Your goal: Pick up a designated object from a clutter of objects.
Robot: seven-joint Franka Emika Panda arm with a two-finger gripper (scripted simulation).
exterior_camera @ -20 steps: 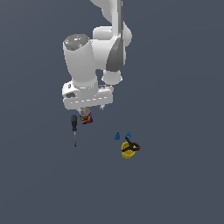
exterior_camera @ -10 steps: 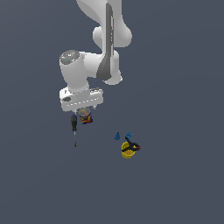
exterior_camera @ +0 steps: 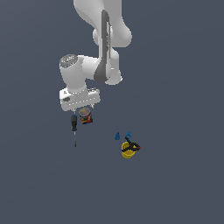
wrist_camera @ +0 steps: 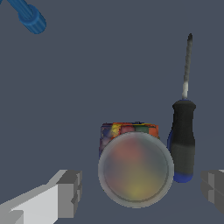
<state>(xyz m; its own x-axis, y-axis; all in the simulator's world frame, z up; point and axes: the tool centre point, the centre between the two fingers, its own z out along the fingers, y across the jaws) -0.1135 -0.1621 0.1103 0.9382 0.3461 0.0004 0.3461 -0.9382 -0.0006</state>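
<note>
- We see the can point(wrist_camera: 134, 168) from above in the wrist view, its grey round lid facing the camera and a strip of its red, yellow, green and blue label showing along one edge.
- In the exterior view the can point(exterior_camera: 85, 116) stands on the dark grey floor point(exterior_camera: 175, 175) just under the hand of the white arm point(exterior_camera: 94, 65).
- The screwdriver point(wrist_camera: 183, 131) lies just beside the can, its black handle with a blue end close to the lid's rim and its thin shaft pointing away from the camera; we cannot tell whether they touch.
- In the exterior view the screwdriver point(exterior_camera: 74, 127) sits at the can's 9 o'clock, tip toward 6 o'clock.
- The gripper point(wrist_camera: 140, 192) has its fingers point(wrist_camera: 70, 192) spread wide, one on each side of both can and screwdriver handle, touching neither.
- A yellow cup point(exterior_camera: 127, 149) with a black clamp point(exterior_camera: 133, 145) sits well apart, at about 4 o'clock from the can in the exterior view.
- Two small blue pieces point(exterior_camera: 117, 136) lie near the cup, at its 11 and 12 o'clock.
- A blue ridged piece point(wrist_camera: 27, 15) shows in a far corner of the wrist view.
</note>
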